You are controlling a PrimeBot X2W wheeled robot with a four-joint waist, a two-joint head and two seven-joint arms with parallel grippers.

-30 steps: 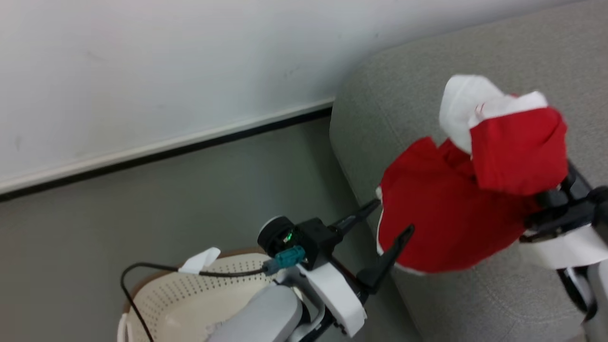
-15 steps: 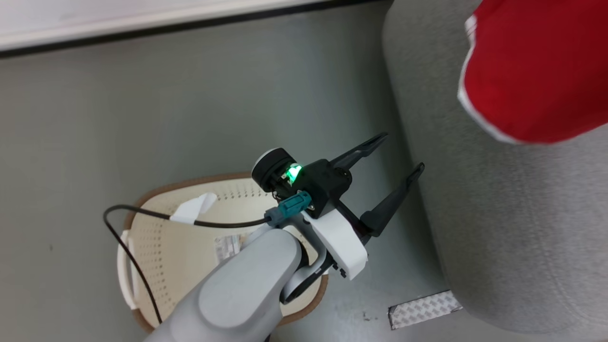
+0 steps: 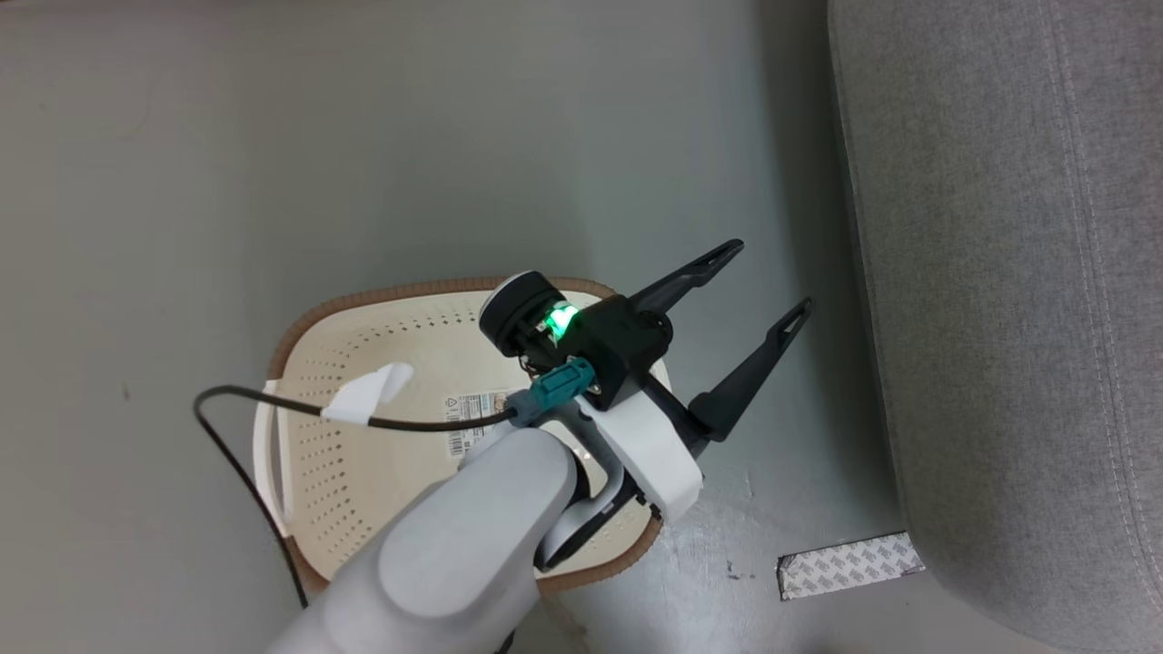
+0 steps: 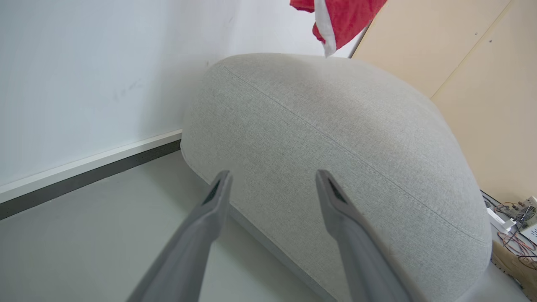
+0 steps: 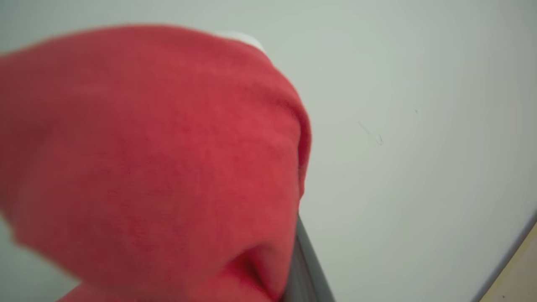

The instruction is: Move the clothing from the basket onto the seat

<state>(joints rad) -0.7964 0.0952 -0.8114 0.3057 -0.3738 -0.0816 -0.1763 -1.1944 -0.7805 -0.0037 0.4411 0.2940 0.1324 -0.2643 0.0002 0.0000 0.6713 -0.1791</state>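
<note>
The main risk, as I judge it, is a bad drop: the clothing (image 4: 342,16) hangs in the air above the far end of the seat (image 3: 999,272), and the rounded corners there could let soft fabric slide off onto the floor (image 3: 454,136) if it is let go too high or too near an edge. The right claw (image 5: 268,268) is clenched on the clothing, whose red folds bulge over it and lie against its one visible finger (image 5: 308,272). Cloth draped like that may cling or snag when the jaws part, so it comes away late or lopsided. A loose hem swinging below the grip could also drag the rest after it. The left claw (image 3: 770,275) is released, jaws spread wide and grasping nothing, poised above the basket (image 3: 382,292) and pointing at the seat's side. The basket sits on the floor just beside the seat, with only a printed label (image 3: 472,420) on its bottom.
</note>
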